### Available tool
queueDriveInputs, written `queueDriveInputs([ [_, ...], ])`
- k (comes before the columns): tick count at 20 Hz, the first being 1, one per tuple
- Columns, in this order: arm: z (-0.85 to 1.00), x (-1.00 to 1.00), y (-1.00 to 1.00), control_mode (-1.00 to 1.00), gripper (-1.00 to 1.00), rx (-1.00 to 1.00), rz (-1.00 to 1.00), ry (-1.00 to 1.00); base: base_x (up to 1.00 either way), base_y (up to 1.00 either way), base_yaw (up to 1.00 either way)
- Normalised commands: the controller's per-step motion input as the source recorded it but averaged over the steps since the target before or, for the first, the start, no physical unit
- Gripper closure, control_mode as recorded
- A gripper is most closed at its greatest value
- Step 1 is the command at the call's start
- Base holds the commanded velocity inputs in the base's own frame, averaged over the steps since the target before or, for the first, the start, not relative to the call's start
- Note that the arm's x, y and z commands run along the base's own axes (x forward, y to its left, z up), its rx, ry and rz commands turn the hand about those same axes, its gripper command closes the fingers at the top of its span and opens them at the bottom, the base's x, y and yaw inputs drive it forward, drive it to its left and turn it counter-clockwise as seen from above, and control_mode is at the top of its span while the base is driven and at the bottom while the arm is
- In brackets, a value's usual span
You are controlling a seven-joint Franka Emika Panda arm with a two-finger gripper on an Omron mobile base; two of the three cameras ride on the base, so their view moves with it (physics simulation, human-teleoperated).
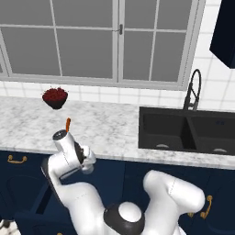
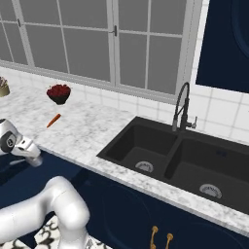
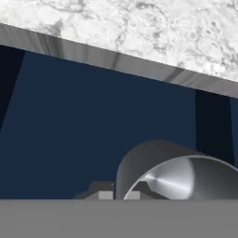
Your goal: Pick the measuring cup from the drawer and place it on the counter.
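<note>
Below the worktop (image 3: 139,28) edge, my gripper (image 3: 120,194) hangs over the open drawer (image 3: 93,130), holding the measuring cup (image 3: 176,174) between its fingers, though I cannot tell how far it gapes.

Two base cameras look forward and down from behind the arm, left and right, sharing the counter (image 1: 105,124), sink (image 1: 183,131) and window (image 1: 105,41). The hand camera sits very close to the measuring cup (image 3: 181,174) held in the gripper
</note>
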Motion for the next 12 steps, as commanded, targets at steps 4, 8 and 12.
queueDriveInputs([
  [4,0.94,0.44,-0.6,-1.0,1.0,0.0,0.0,-0.18,0.0,0.0,0.0],
  [8,0.4,0.9,-0.69,-1.0,1.0,0.02,0.0,-0.09,0.0,0.0,0.0],
  [12,-0.11,1.0,-0.36,-1.0,1.0,0.0,0.0,0.0,0.0,0.0,0.0],
])
